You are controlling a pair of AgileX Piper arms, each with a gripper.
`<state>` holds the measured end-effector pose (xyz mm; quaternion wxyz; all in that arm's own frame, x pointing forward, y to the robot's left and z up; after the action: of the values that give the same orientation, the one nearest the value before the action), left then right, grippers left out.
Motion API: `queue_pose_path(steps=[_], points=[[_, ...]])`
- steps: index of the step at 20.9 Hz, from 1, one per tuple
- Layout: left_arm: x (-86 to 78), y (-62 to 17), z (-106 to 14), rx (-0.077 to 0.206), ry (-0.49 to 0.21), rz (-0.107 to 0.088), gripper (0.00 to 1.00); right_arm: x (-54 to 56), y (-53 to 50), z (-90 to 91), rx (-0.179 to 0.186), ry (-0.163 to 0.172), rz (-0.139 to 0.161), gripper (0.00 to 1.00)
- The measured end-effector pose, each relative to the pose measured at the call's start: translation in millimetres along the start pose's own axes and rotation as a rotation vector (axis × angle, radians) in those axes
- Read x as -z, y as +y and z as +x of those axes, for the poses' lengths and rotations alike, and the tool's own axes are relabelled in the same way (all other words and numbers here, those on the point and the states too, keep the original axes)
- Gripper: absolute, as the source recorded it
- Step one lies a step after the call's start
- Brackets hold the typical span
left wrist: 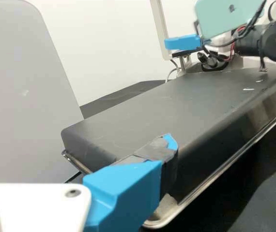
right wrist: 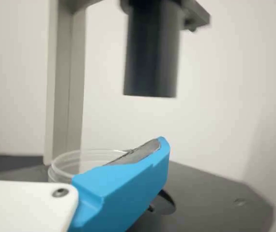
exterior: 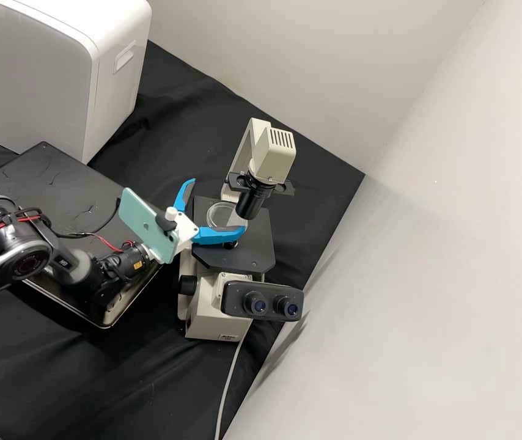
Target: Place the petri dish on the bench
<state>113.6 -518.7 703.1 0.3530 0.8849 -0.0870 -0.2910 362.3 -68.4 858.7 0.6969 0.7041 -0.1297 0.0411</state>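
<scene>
Closest to the high camera was the right arm (exterior: 10, 250), stretched over the dark tray (exterior: 59, 183) at the bench's (exterior: 151, 379) left edge and pointing at the microscope (exterior: 230, 305) near the right edge. Its gripper (exterior: 219, 205) stood wide open at the stage (exterior: 261, 250). One blue finger (exterior: 224, 234) lay along the near rim of the dish (exterior: 220, 214), touching it or just beside it; I could not tell which. The other finger (exterior: 184, 190) was cocked up, well clear of the far rim, so nothing was pinched.

The dish, clear and shallow, sat toward the stage's rear-left corner, under the black lens tube (exterior: 250, 200). In the right wrist view the dish (right wrist: 72, 162) rested flat just behind that arm's own finger (right wrist: 128, 186), with the tube (right wrist: 152, 48) hanging above it.

The left gripper (left wrist: 77, 140) was also spread wide and held nothing. It sat at a corner of the tray (left wrist: 176, 121), facing along it toward the other arm. A white box (exterior: 59, 67) stood at the bench's rear-left corner.

By my judgement the task was barely begun: the gripper was in place around the dish, but the dish was not yet grasped. What was left was to close on the rim, draw the dish out from under the tube without knocking it, carry it off the stage, and set it flat on bare bench.
</scene>
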Motion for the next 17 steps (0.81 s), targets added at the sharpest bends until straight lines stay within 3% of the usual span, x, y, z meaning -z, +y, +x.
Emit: queue_pose_path(steps=[1, 2, 4, 7, 9, 12, 13, 17], points=[[0.0, 0.0, 0.0, 0.000, 0.000, 0.000, 1.00, -1.6, 3.3, 1.7, 0.013, 0.014, 0.063, 1.00], [-0.1, -0.7, 0.2, 0.004, 0.000, 0.002, 1.00, -2.3, 5.4, 2.6, 0.027, 0.030, 0.107, 1.00], [-0.3, -2.0, 0.7, 0.010, 0.000, 0.006, 1.00, -4.3, 9.2, 3.5, 0.057, 0.056, 0.181, 1.00], [-0.7, -2.1, 0.6, 0.011, -0.001, 0.007, 1.00, -5.2, 14.0, 5.8, 0.079, 0.079, 0.269, 1.00], [-0.7, -2.1, 0.6, 0.011, -0.001, 0.007, 1.00, -5.0, 14.4, 6.2, 0.081, 0.082, 0.288, 1.00], [-0.7, -2.1, 0.6, 0.011, -0.001, 0.007, 1.00, -5.3, 14.2, 6.2, 0.083, 0.078, 0.281, 1.00], [-0.7, -2.1, 0.6, 0.011, -0.001, 0.007, 1.00, -5.6, 14.2, 6.2, 0.082, 0.076, 0.273, 1.00], [-0.7, -2.1, 0.6, 0.011, -0.001, 0.007, 1.00, -4.1, 13.0, 6.8, 0.064, 0.043, 0.197, 1.00]])
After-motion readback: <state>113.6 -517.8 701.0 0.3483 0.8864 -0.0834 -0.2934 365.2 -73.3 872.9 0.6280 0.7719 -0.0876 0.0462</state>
